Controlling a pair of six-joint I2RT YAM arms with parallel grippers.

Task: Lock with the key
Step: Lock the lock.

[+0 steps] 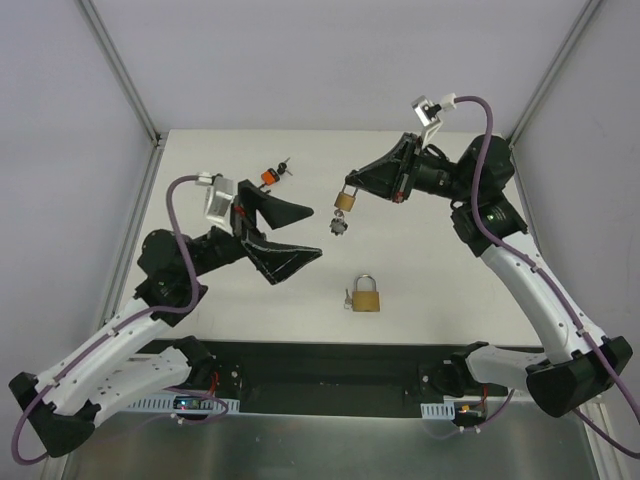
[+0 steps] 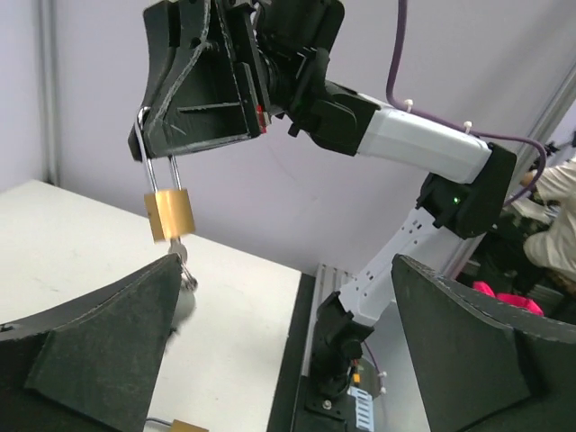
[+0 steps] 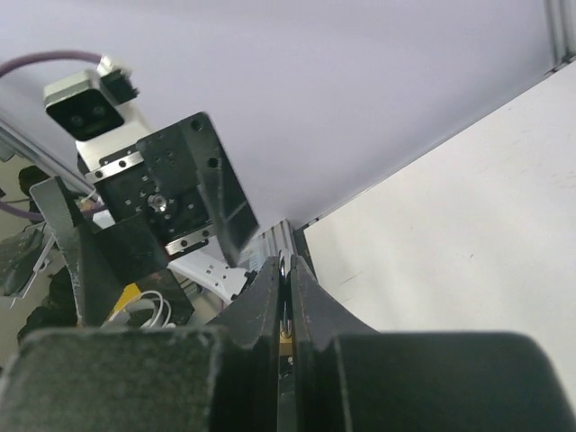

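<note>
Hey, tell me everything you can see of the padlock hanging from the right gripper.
A brass-coloured padlock with a silvery shackle hangs body-down in the air above the table. The right gripper is shut on the shackle's top. A key sticks out of its underside. The open left gripper is near but apart.

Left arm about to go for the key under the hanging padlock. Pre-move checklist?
1. Right gripper shut on the hanging padlock by its shackle: ok.
2. Left gripper open: ok.
3. Key hangs below the padlock body: ok.
4. Key centred between the left fingers: not ok, it sits close to one finger in the left wrist view.
5. Key fully seated in the keyhole: cannot tell, blurred.
6. Second padlock out of the path: ok.
</note>
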